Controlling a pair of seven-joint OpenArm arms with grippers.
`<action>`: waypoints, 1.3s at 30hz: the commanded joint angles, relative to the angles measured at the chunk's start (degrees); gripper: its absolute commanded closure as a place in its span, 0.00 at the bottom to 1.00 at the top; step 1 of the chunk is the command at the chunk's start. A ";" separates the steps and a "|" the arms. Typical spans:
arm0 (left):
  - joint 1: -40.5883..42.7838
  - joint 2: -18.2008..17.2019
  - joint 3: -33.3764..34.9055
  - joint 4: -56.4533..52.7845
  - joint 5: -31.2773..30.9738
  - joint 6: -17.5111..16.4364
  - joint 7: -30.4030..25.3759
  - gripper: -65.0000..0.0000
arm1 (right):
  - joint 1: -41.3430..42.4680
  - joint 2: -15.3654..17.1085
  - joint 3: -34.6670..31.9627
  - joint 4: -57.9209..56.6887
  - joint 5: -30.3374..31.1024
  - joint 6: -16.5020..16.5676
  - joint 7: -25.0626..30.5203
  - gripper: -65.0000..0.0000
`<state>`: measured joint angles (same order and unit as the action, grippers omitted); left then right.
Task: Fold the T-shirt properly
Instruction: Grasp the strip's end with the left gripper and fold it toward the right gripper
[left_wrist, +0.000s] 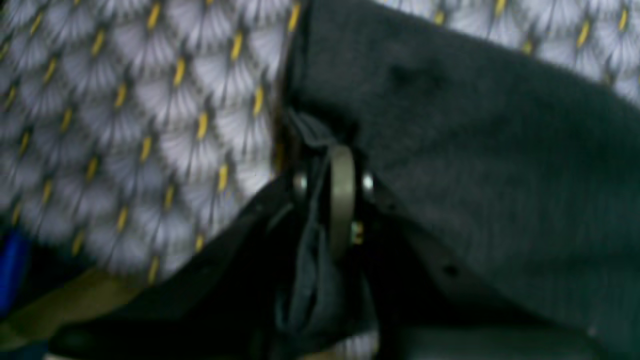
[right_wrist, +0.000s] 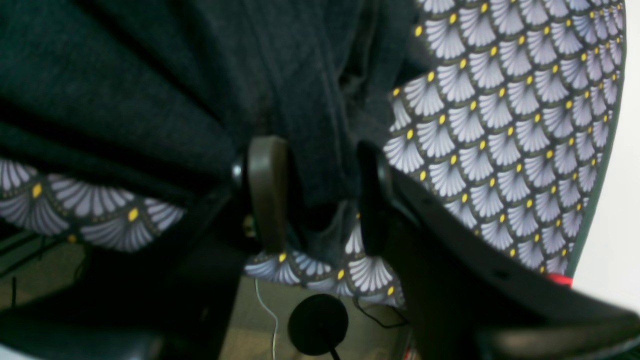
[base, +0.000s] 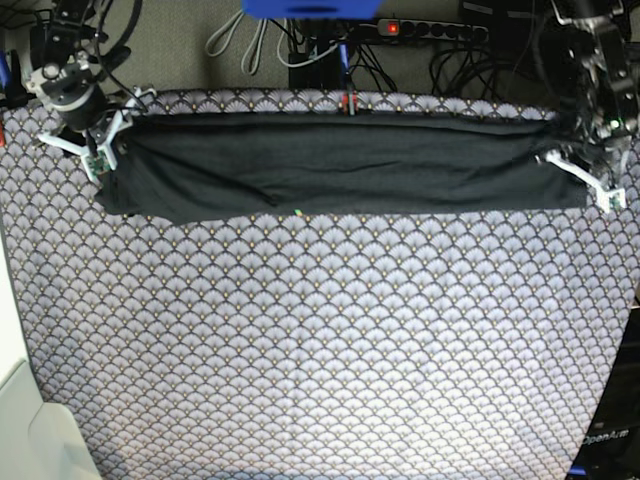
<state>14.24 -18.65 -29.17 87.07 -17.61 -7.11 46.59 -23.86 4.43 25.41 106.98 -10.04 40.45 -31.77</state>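
Note:
The dark charcoal T-shirt (base: 340, 165) is stretched as a long narrow band across the far part of the table, between my two grippers. My left gripper (base: 582, 172) is at the band's right end in the base view. In the left wrist view it (left_wrist: 332, 187) is shut on a thin pinch of the shirt's (left_wrist: 475, 150) edge. My right gripper (base: 98, 148) is at the band's left end. In the right wrist view it (right_wrist: 320, 195) has a thick bunch of the shirt (right_wrist: 200, 75) filling the gap between its fingers. A speck of coloured logo (base: 299, 211) shows at the near hem.
The scallop-patterned grey tablecloth (base: 320, 340) covers the whole table. Cables and a power strip (base: 430, 30) lie behind the far edge. The right wrist view shows the table's edge, with the floor and a round black object (right_wrist: 317, 325) below it.

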 joint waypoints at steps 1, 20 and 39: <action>-1.18 0.06 -0.24 4.23 -0.28 -0.05 -1.88 1.00 | 0.08 0.54 0.13 0.85 0.50 -0.45 0.87 0.64; -4.00 16.15 12.51 28.14 -0.37 -0.14 19.04 1.00 | -0.01 0.54 0.13 0.85 0.50 -0.45 0.52 0.64; -4.44 22.04 27.89 22.25 -0.20 0.13 18.77 1.00 | -0.01 0.54 0.13 0.85 0.50 -0.45 0.43 0.64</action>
<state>10.46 3.16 -1.39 108.42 -17.02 -7.09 66.17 -23.83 4.56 25.32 106.96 -10.07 40.45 -32.18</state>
